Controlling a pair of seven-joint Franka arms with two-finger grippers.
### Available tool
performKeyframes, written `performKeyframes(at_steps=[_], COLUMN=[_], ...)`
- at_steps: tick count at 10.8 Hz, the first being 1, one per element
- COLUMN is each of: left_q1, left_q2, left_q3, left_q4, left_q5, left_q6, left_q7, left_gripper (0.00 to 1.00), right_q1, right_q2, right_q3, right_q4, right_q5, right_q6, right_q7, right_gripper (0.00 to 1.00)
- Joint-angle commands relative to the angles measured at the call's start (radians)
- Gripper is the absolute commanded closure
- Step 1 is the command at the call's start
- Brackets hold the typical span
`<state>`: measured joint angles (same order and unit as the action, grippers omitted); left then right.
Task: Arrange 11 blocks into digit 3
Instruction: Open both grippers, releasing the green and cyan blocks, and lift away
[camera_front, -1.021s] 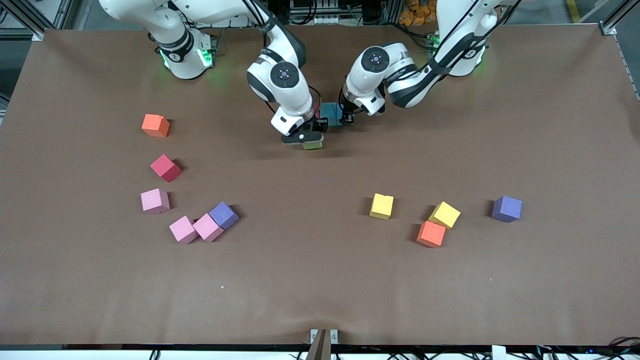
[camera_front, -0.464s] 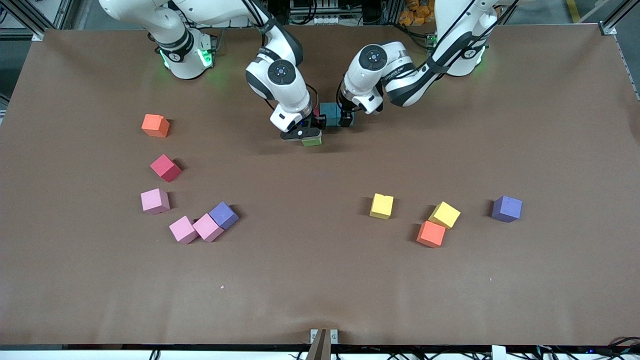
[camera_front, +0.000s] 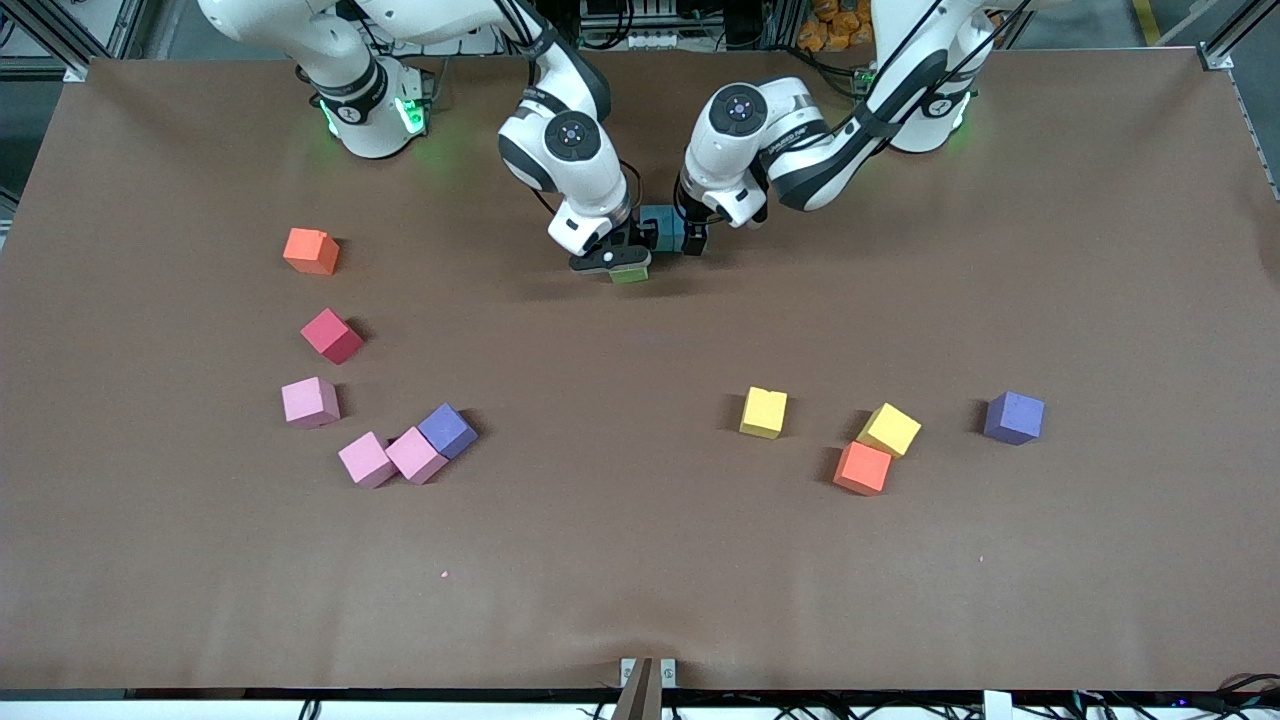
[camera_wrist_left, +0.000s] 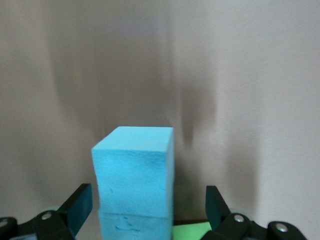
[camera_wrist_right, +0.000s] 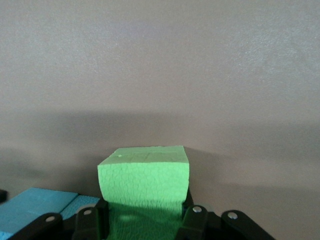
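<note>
Here, green block (camera_front: 630, 274) clamped in shut jaws of right gripper (camera_front: 612, 262), just beside cyan blocks (camera_front: 660, 226) near the arms' bases. Left gripper (camera_front: 690, 238) around those, jaws wide apart, not touching. Other blocks scattered nearer the camera on table (camera_front: 640, 560).

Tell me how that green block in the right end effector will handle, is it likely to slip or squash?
The green block looks like matte, grainy foam, so it probably grips well rather than slipping. Foam likely makes it light, and it may dent slightly under the right end effector, which is shut on it. Its flat cube faces suggest it will sit stable beside the cyan blocks, not roll.
</note>
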<state>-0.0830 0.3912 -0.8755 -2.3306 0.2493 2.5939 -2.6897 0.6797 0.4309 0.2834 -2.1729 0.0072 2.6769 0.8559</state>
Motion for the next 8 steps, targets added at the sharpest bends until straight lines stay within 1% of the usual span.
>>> performKeyframes(at_steps=[1,5,8], left_q1=[0.018,0.065,0.106], left_q2=[-0.038,-0.037,-0.029], left_q3=[-0.013,-0.008,-0.003], left_q4=[0.069,0.174,0.252], left_q5=[0.019,0.016,0.015], left_q6=[-0.102,-0.172,-0.228], left_q7=[-0.009,0.134,0.346], left_gripper=[0.0,0.0,0.0], right_q1=[0.008,0.009,0.012], right_q2=[0.006,0.015,0.031], right_q3=[-0.004,-0.004,-0.004], right_q4=[-0.013,-0.011,-0.01], right_q5=[-0.042,-0.046,-0.047], right_q6=[0.001,0.003,0.011], right_q7=[0.035,0.041,0.064], right_gripper=[0.65,0.65,0.64])
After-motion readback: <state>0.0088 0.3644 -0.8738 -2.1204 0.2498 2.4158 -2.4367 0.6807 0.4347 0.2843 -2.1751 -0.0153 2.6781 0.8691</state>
